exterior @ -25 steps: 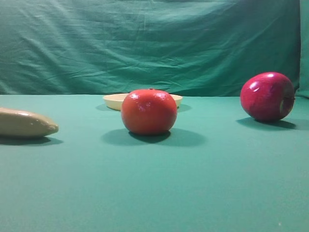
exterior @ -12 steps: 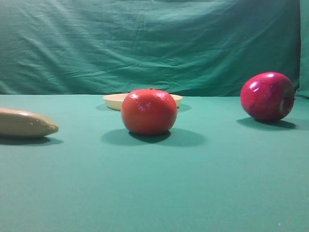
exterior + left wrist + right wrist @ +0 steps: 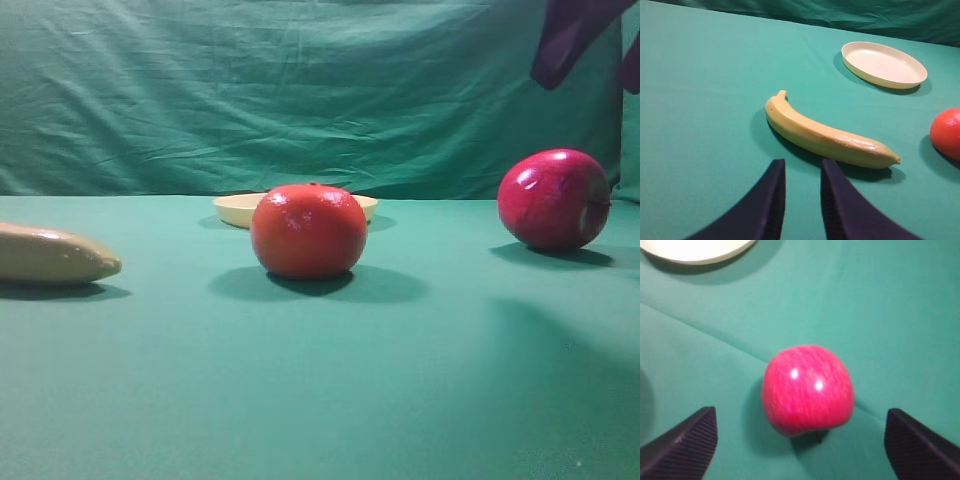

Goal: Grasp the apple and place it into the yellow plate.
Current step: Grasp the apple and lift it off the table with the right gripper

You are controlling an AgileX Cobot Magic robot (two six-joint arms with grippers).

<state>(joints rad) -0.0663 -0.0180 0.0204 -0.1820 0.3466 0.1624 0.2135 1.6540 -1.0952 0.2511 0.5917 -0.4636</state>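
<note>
1. Apple (image 3: 553, 199): glossy deep crimson, resting on the green tabletop (image 3: 320, 390) at the far right of the high view, clear of everything else.
2. Seen from the right wrist view as a round red body (image 3: 808, 389) lying between the two dark ribbed fingers (image 3: 682, 445), touching neither.
3. Right tool (image 3: 800, 447): spread wide, empty, hanging above the apple; visible in the high view only as a dark shape at the top right corner (image 3: 575, 35).
4. Left tool (image 3: 801, 200): fingers nearly together with a narrow gap, holding nothing, poised over bare cloth just near of the banana (image 3: 827, 134).
5. Yellow plate (image 3: 240, 208): far centre, partly hidden behind the orange-red fruit (image 3: 308, 231); shown bare in the left wrist view (image 3: 883, 64), and its edge at the top left of the right wrist view (image 3: 695, 250).
6. Handling, as a judgement: likely rigid and fairly light, but smooth and shiny, so prone to slipping or rolling away if pinched off centre.
7. Best hold: across the widest part, fingers on opposite sides at mid-height, not high on the curved shoulders.
8. Route to the plate: leftward and farther back, lifted enough to pass over the low rim and to stay clear of the orange-red fruit in front.
</note>
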